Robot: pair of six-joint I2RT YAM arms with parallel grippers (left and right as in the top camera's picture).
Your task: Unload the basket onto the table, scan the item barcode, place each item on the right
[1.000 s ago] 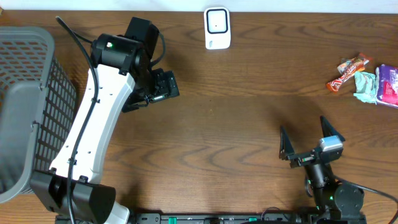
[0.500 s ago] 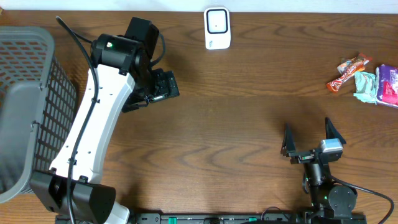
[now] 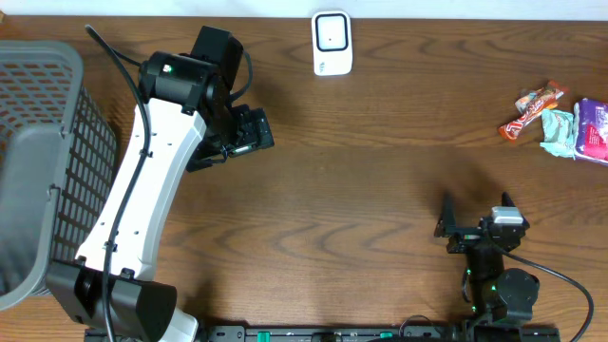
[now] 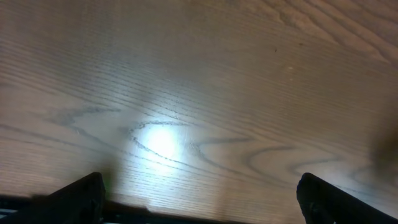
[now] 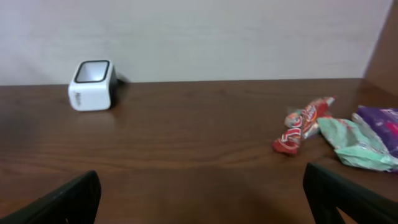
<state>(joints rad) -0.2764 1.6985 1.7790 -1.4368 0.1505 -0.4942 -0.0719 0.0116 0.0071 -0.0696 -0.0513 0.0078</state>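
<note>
One basket (image 3: 90, 161) left, scanner (image 3: 332, 42) far centre

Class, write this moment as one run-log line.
left gripper open, empty | right gripper open, empty | white box-shaped scanner at far edge | red snack wrapper, teal packet, purple packet untouched far right

Left arm (image 3: 142, 180): long white shell, black joints top & bottom, green LED (image 3: 169, 67) lit, black cable (image 3: 106, 47) alongside. Right arm (image 3: 494, 285): compact, all black, green lights, grey block (image 3: 506, 217) up top. Right claw (image 3: 474, 207): black pointed fingers (image 3: 445, 217).
</note>
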